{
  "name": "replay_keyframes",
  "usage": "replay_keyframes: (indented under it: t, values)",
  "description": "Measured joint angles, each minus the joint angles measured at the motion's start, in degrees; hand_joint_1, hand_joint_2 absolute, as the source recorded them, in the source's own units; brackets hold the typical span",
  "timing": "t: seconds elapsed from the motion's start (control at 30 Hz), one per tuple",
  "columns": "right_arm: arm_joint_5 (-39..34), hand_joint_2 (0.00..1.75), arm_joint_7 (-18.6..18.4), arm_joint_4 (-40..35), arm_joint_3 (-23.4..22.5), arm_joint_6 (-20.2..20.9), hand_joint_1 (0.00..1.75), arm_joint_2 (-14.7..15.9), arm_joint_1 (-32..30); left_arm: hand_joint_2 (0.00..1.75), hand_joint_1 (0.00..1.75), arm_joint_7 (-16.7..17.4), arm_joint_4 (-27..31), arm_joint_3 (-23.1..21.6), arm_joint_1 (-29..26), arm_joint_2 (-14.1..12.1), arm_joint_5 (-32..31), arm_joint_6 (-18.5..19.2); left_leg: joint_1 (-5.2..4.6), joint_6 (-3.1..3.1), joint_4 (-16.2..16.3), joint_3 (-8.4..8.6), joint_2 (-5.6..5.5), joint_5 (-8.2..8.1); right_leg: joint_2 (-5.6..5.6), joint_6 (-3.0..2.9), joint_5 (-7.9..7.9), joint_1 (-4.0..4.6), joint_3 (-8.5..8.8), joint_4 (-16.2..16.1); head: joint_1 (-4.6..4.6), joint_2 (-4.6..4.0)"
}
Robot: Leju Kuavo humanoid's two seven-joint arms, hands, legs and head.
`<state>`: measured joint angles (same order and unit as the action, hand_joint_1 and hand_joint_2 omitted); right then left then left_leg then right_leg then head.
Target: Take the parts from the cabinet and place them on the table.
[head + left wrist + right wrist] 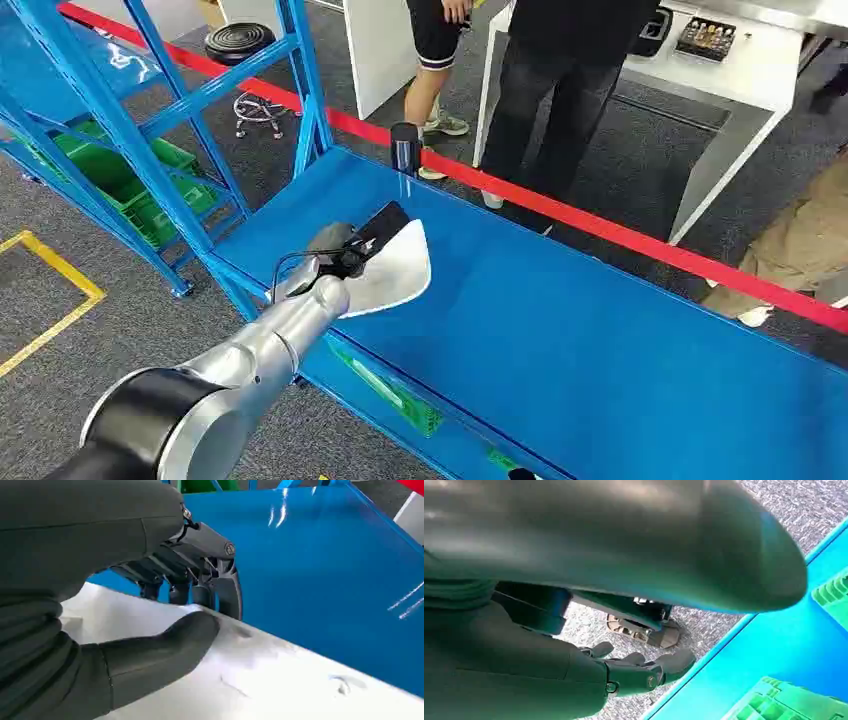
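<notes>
My left hand [345,245] holds a flat white part [395,270] just above the near left end of the blue table [600,330]. In the left wrist view the thumb [170,645] presses on top of the white part [280,680], and the dark fingers [200,580] curl under its edge, over the blue tabletop [325,555]. My right hand [644,672] hangs low over grey carpet beside a blue edge, its fingers loosely apart and holding nothing.
A blue shelf rack [120,130] with green bins [130,180] stands to the left. Red barrier tape [600,225] runs along the table's far side from a black post [404,148]. People [560,90] stand beyond it by a white desk [760,70].
</notes>
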<state>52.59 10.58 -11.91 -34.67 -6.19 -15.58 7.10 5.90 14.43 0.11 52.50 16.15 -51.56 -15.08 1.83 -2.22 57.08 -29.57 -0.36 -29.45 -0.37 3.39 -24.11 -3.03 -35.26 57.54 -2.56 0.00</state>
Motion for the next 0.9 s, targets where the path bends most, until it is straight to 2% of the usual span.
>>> replay_keyframes:
  t: [0.63,0.67,0.7,0.9]
  values:
    - [0.44,0.00,-0.35,0.00,0.33,0.35,0.00,0.00,0.12,1.75,1.75,-1.64,0.00,0.04,-0.59,-1.14,-0.72,-0.22,0.00,0.00,0.00,-0.02,0.00,0.00,0.01,0.00,0.00,0.00,-0.01,0.00,0.00,0.00]
    - [0.31,0.00,-0.35,0.00,0.33,0.33,0.00,0.00,0.11,0.00,1.75,-1.84,0.00,0.04,-0.59,-1.14,-0.72,-0.20,0.00,0.00,0.00,-0.02,0.00,0.00,0.01,0.00,0.00,0.00,-0.01,0.00,0.00,0.00]
    - [0.17,0.00,-0.35,0.00,0.33,0.24,0.00,0.00,0.12,1.75,1.75,-2.01,0.00,0.04,-0.60,-1.14,-0.72,-0.17,0.00,0.00,0.00,-0.02,0.00,0.00,0.01,0.00,0.00,0.00,-0.02,0.00,0.00,0.00]
    - [-0.13,0.00,-0.02,0.00,0.33,0.02,0.00,0.00,0.10,1.75,1.75,-2.89,0.00,0.04,-0.60,-1.03,-1.88,0.55,0.00,0.00,0.00,-0.02,0.00,0.00,0.02,0.00,0.00,0.00,-0.03,0.00,0.00,0.00]
